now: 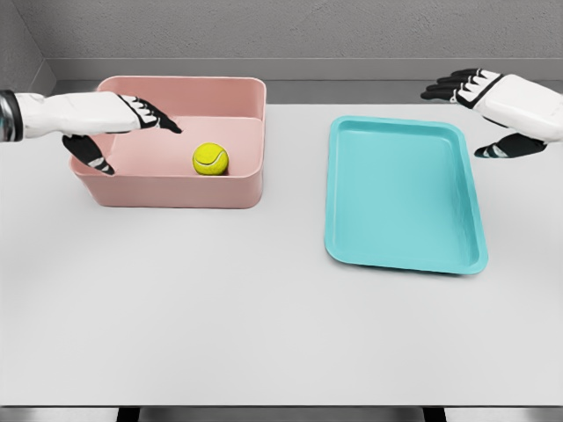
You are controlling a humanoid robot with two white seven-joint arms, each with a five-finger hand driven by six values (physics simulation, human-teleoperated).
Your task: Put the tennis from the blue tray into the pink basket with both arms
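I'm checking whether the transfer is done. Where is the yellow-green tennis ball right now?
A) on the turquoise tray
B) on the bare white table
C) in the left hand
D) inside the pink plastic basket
D: the yellow-green tennis ball rests on the floor of the pink plastic basket, while the flat turquoise tray holds nothing.

Bright even overhead light, soft faint shadows, sharp render, perhaps slight edge softness.

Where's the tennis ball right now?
In the head view the tennis ball lies inside the pink basket on the table's left side, near the basket's right wall, just right of the open left hand. The blue tray holds nothing.
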